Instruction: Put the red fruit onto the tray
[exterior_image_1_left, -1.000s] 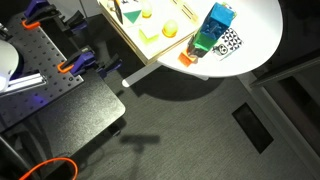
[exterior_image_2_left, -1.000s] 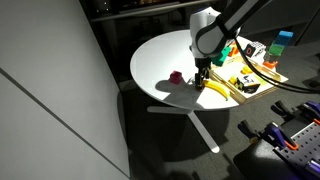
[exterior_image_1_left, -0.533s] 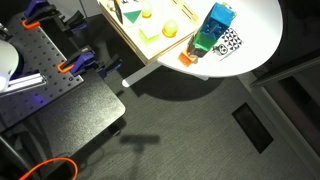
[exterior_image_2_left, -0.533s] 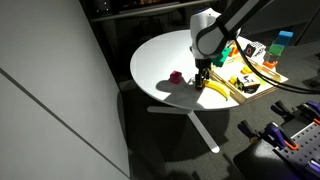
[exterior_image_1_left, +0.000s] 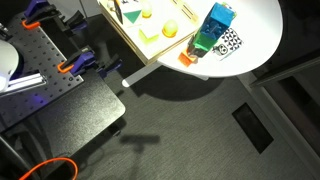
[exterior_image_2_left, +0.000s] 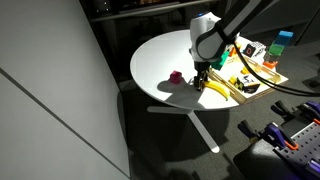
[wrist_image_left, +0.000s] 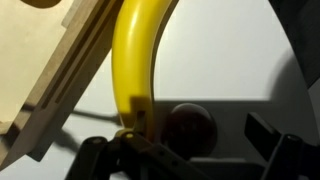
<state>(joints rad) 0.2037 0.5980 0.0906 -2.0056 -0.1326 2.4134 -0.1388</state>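
The red fruit (exterior_image_2_left: 176, 77) is a small dark red ball on the round white tabletop (exterior_image_2_left: 160, 60). In the wrist view it (wrist_image_left: 190, 127) lies in shadow between my two fingers. My gripper (exterior_image_2_left: 202, 72) (wrist_image_left: 190, 152) is open and empty. It hangs low over the table, just beside the fruit and next to a yellow banana (exterior_image_2_left: 215, 87) (wrist_image_left: 130, 60). The pale wooden tray (exterior_image_2_left: 268, 72) (exterior_image_1_left: 135, 42) lies beyond the banana; its edge (wrist_image_left: 60, 75) shows in the wrist view. My gripper is out of view in an exterior view.
On or by the tray are a yellow ball (exterior_image_1_left: 169, 29), an orange piece (exterior_image_1_left: 186, 58), a blue and green block (exterior_image_1_left: 215, 25) and a checkered card (exterior_image_1_left: 230, 42). A dark bench with orange clamps (exterior_image_1_left: 70, 66) stands beside the table.
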